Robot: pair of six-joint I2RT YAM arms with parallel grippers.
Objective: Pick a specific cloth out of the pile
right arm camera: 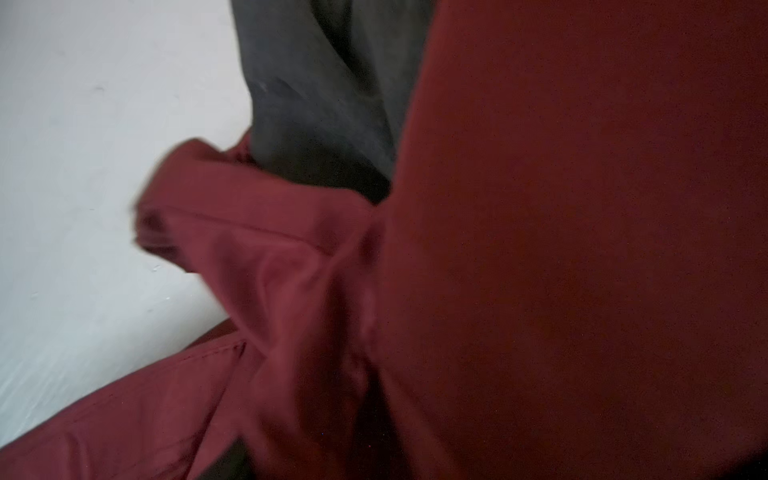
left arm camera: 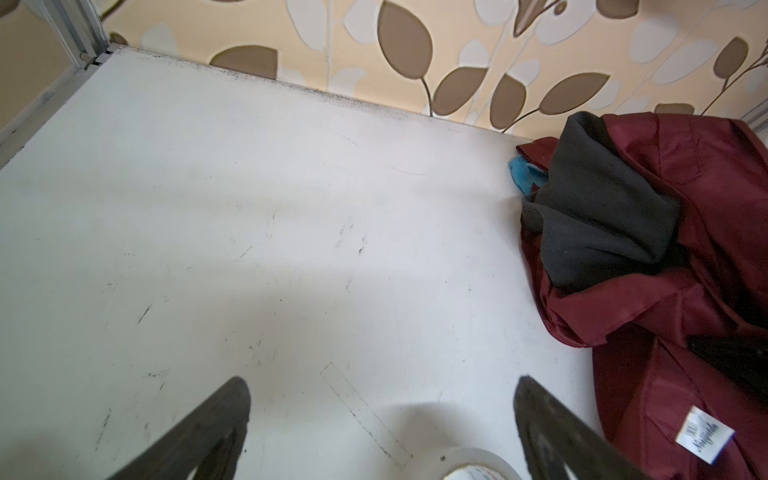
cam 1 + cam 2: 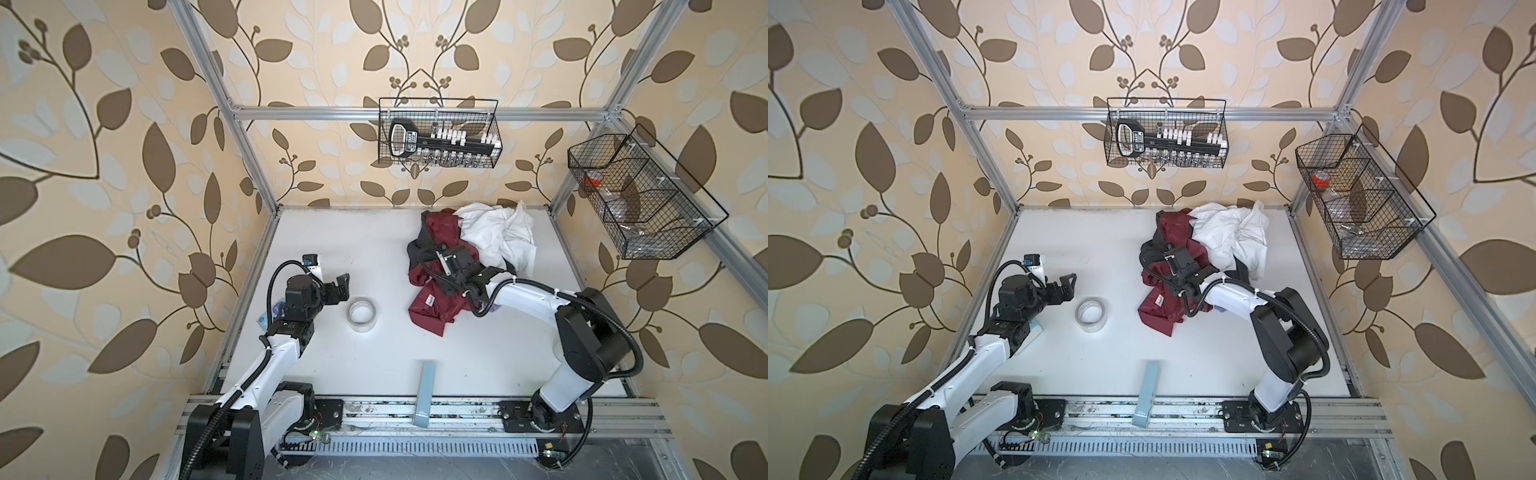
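Observation:
The cloth [image 3: 432, 309] [image 3: 1158, 309], maroon and slightly shiny with a small white label [image 2: 704, 434], spreads out of the pile's near left side. The pile [image 3: 494, 237] [image 3: 1229, 237] lies at the back right, with a white garment on top. Dark grey fabric [image 2: 602, 220] and a scrap of turquoise [image 2: 523, 172] show at its left edge. My right gripper [image 3: 438, 257] [image 3: 1167, 255] is pressed down into the maroon folds. The cloth [image 1: 540, 208] fills the right wrist view and hides the jaws. My left gripper [image 3: 341, 286] [image 2: 382, 384] hovers open and empty, left of the pile.
A tape roll [image 3: 361, 314] [image 2: 478, 465] lies just in front of the left gripper. A pale blue strip [image 3: 426, 392] rests at the table's front edge. Wire baskets hang on the back wall [image 3: 436, 133] and the right frame [image 3: 640, 195]. Aluminium posts border the table.

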